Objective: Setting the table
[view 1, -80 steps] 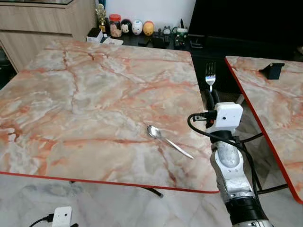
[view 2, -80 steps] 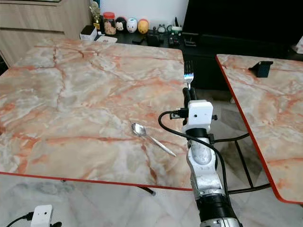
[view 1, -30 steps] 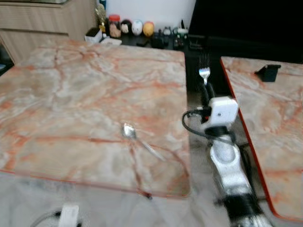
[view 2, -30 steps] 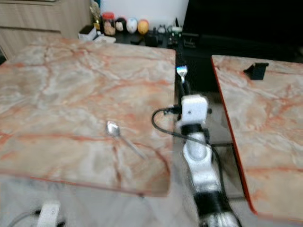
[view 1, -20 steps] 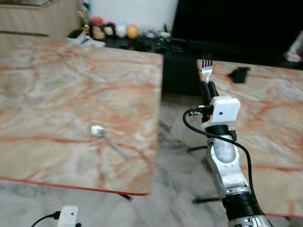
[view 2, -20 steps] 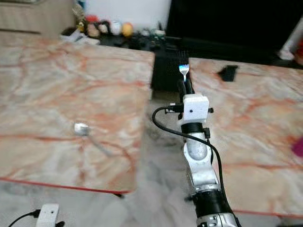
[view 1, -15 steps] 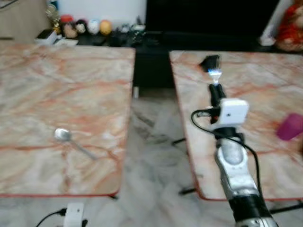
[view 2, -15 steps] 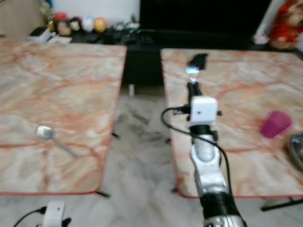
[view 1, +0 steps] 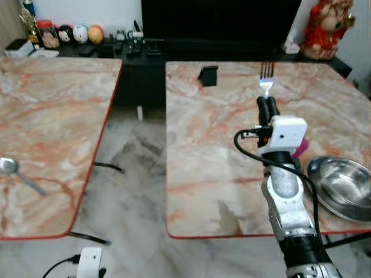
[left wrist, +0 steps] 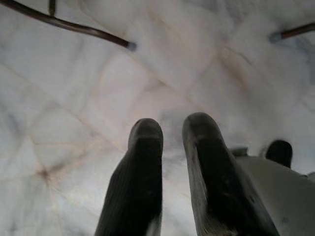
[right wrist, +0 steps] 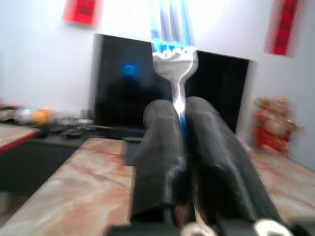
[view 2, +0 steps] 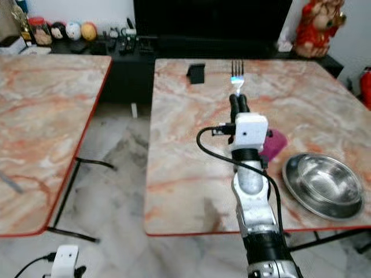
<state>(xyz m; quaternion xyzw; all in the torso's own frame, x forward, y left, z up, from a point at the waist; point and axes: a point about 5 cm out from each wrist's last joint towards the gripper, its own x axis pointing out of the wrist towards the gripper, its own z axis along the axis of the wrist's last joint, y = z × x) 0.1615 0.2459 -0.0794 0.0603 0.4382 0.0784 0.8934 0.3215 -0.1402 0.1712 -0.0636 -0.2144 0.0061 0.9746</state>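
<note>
My right gripper is shut on the handle of a silver fork and holds it upright, tines up, above the middle of the right marble table. In the right wrist view the fork rises out from between the two black fingers. A steel bowl sits near the middle of this table's front edge, and a pink cup stands just behind my wrist. A spoon lies on the left table. My left gripper hangs over the floor, narrowly open and empty.
A floor gap with black table legs separates the two tables. A small black stand sits at the right table's far edge. Behind are a dark TV cabinet, small figurines and a red figure.
The camera has swung right: the left table and spoon slid to the picture's left edge, and the right table with bowl and cup came into view. The fork stays held upright.
</note>
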